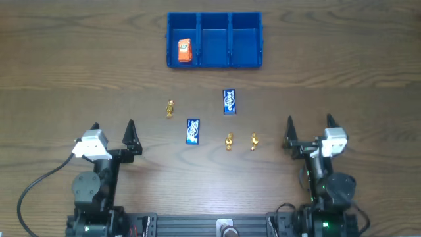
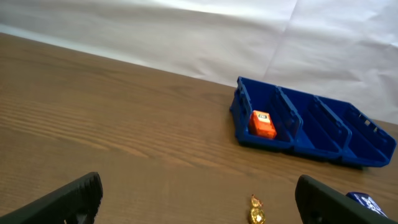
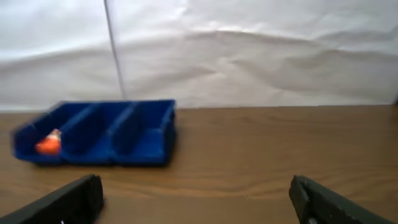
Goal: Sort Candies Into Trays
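Plain wood-grain table [image 1: 368, 79] with a white backdrop [image 3: 261, 50] behind it, nothing fancy. The blue three-slot tray [image 1: 214, 14] sits top centre of the overhead frame, and the orange candy [image 1: 185, 51] is in its left slot. Everything else is loose mid-frame: upper blue candy [image 1: 229, 101] just below the tray, lower blue candy [image 1: 193, 131] down and left of it, left gold candy [image 1: 170, 108] off by itself, then the middle gold candy [image 1: 229, 141] and right gold candy [image 1: 254, 140] side by side but apart.

Left gripper [image 1: 113, 126] is at lower left and right gripper [image 1: 310, 122] at lower right, both with fingers spread wide and holding nothing.

So I'd call this the start of a pick. My plan is for the right arm to take the right gold candy, since it's the nearest. The left arm gets the left gold candy or the lower blue one.

The gold ones look tiny and twisty, so I'd line the fingers up dead centre over the wrapper and come straight down, closing low so it doesn't squirt out. The two gold neighbours are close enough that a wide-open finger could nudge the other one, so I'd approach from the outer side. Golds and blues each get their own free slot.
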